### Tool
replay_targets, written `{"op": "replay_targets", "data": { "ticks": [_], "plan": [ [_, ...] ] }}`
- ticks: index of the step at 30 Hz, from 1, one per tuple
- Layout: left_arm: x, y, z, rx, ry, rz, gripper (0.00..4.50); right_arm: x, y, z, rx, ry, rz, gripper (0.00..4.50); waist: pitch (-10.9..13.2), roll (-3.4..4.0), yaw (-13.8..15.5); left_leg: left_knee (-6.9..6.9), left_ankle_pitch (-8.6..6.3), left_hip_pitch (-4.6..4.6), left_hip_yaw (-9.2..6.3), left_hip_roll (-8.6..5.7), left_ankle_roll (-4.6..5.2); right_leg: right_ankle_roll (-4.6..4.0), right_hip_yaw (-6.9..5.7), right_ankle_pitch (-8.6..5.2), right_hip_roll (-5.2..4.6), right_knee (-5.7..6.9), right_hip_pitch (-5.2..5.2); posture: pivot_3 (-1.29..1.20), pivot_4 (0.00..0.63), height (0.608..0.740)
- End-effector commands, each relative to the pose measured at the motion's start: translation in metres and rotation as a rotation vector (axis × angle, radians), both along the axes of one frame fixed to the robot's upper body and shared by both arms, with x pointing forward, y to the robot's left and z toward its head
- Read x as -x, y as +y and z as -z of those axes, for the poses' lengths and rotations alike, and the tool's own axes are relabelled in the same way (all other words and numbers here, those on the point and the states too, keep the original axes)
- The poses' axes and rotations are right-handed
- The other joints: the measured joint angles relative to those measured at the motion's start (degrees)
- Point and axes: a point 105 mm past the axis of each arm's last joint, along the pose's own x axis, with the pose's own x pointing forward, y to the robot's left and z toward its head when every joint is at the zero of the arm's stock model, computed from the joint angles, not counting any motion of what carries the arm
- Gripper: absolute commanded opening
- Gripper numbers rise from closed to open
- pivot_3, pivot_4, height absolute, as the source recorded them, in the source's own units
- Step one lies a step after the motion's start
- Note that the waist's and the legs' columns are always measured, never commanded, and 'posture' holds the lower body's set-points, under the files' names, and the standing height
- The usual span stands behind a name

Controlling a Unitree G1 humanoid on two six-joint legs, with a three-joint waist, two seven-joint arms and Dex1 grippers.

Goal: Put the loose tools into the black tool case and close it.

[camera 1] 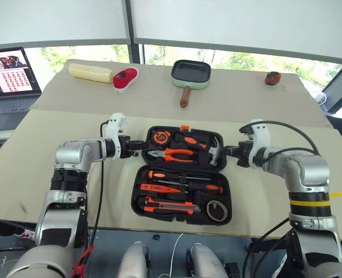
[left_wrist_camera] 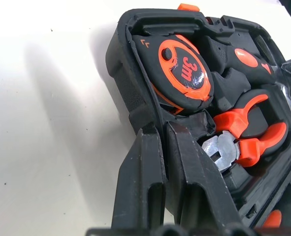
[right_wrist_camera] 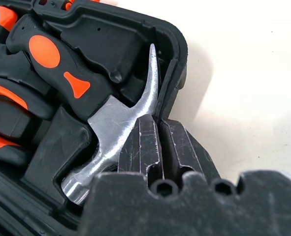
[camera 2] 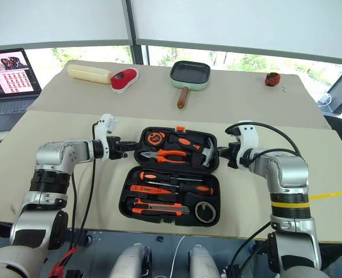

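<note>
The black tool case (camera 1: 137, 191) lies open on the table in front of me. In its near half sit two screwdrivers (camera 1: 171, 175), a slim orange tester pen (camera 1: 158, 187), the utility knife (camera 1: 169, 205) and the dark tape roll (camera 1: 217, 210). The far half holds a tape measure (left_wrist_camera: 182, 73), pliers (camera 1: 173, 154) and a hammer (right_wrist_camera: 120, 123). My left gripper (camera 1: 137, 146) is shut on the far half's left rim, which runs between its fingers (left_wrist_camera: 145, 167). On the right rim of that half, beside the hammer head, my right gripper (camera 1: 227, 152) is shut the same way.
On the farther board stand a green pan with a wooden handle (camera 1: 191, 74), a red-and-white oval gadget (camera 1: 125, 79), a pale yellow roll (camera 1: 91, 72) and a small red object (camera 1: 272, 77). A laptop (camera 1: 8, 75) is at the far left. The table's front edge runs just below the case.
</note>
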Motion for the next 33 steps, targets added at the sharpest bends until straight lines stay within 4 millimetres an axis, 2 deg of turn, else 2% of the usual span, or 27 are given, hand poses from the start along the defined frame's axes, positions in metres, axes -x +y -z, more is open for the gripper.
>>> {"op": "replay_targets", "data": {
  "ticks": [1, 5, 9, 14, 17, 24, 27, 30, 32, 33],
  "plan": [
    [0.006, -0.015, -0.003, 0.028, -0.016, 0.052, 0.0, 0.005, 0.015, -0.013, -0.032, -0.038, -0.065, 0.01, 0.0, 0.0, -0.03, 0.0, 0.0, -0.01, 0.0, 0.0, 0.0, 0.0, 0.0, 0.0, 0.0, 0.0, -0.01, 0.0, 0.15, 0.74],
    [0.008, -0.027, -0.016, 0.043, -0.122, 0.089, 0.0, 0.0, 0.02, -0.029, -0.076, -0.099, -0.065, 0.01, 0.0, 0.0, -0.23, -0.02, 0.0, -0.02, 0.0, 0.0, 0.0, 0.0, 0.0, 0.0, 0.0, -0.02, -0.04, 0.0, 0.15, 0.74],
    [-0.001, -0.039, -0.045, 0.057, -0.347, 0.067, 0.0, -0.015, 0.022, -0.065, -0.064, -0.311, -0.026, 0.01, 0.04, 0.02, -0.13, -0.02, 0.0, -0.06, 0.0, -0.03, 0.0, 0.02, 0.01, 0.02, -0.03, -0.04, -0.06, 0.0, 0.15, 0.74],
    [-0.005, -0.046, -0.066, 0.051, -0.54, 0.053, 0.0, -0.017, 0.029, -0.09, -0.045, -0.468, -0.05, 0.01, 0.14, 0.08, -0.16, -0.01, 0.02, -0.21, 0.01, -0.07, -0.01, 0.08, 0.04, 0.08, -0.05, -0.07, -0.19, 0.0, 0.15, 0.74],
    [0.003, -0.041, -0.058, -0.014, -0.605, 0.076, 0.0, 0.0, 0.034, -0.087, 0.075, -0.557, -0.134, 0.01, 0.14, 0.09, -0.11, -0.21, 0.02, -0.27, 0.02, -0.1, 0.0, 0.08, 0.03, 0.07, -0.08, -0.23, -0.24, 0.0, 0.15, 0.74],
    [0.036, -0.019, -0.034, -0.215, -0.776, 0.13, 0.0, 0.04, 0.027, -0.064, 0.192, -0.654, -0.217, 0.01, 0.12, 0.11, -0.37, -0.68, 0.0, -0.33, 0.07, -0.11, 0.02, 0.09, 0.06, 0.07, -0.12, -0.47, -0.29, 0.0, 0.15, 0.74],
    [0.044, -0.004, -0.028, -0.288, -0.835, 0.071, 0.0, 0.06, 0.023, -0.051, 0.328, -0.758, -0.28, 0.01, 0.09, 0.15, -0.25, -0.78, -0.02, -0.14, 0.09, -0.1, 0.03, 0.1, 0.05, 0.06, -0.11, -0.94, -0.11, 0.0, 0.15, 0.74],
    [0.048, 0.007, -0.029, -0.302, -0.848, 0.011, 0.0, 0.072, 0.02, -0.046, 0.389, -0.817, -0.314, 0.01, 0.02, 0.14, -0.33, -0.79, -0.04, 0.04, 0.12, -0.08, 0.03, 0.1, 0.05, 0.06, -0.12, -0.94, 0.08, 0.0, 0.15, 0.74],
    [0.055, 0.018, -0.028, -0.329, -0.848, -0.017, 0.0, 0.089, 0.017, -0.04, 0.472, -0.868, -0.38, 0.01, 0.01, 0.15, -0.38, -0.78, -0.02, 0.17, 0.14, -0.08, 0.0, 0.09, 0.06, 0.1, -0.11, -0.89, 0.15, 0.0, 0.15, 0.74],
    [0.063, 0.026, -0.027, -0.331, -0.828, -0.036, 0.35, 0.101, 0.014, -0.037, 0.489, -0.873, -0.401, 0.37, 0.01, 0.16, -0.44, -0.78, 0.01, 0.23, 0.14, -0.05, -0.02, 0.07, 0.08, 0.12, -0.07, -0.88, 0.16, 0.0, 0.15, 0.74]
  ]
}}
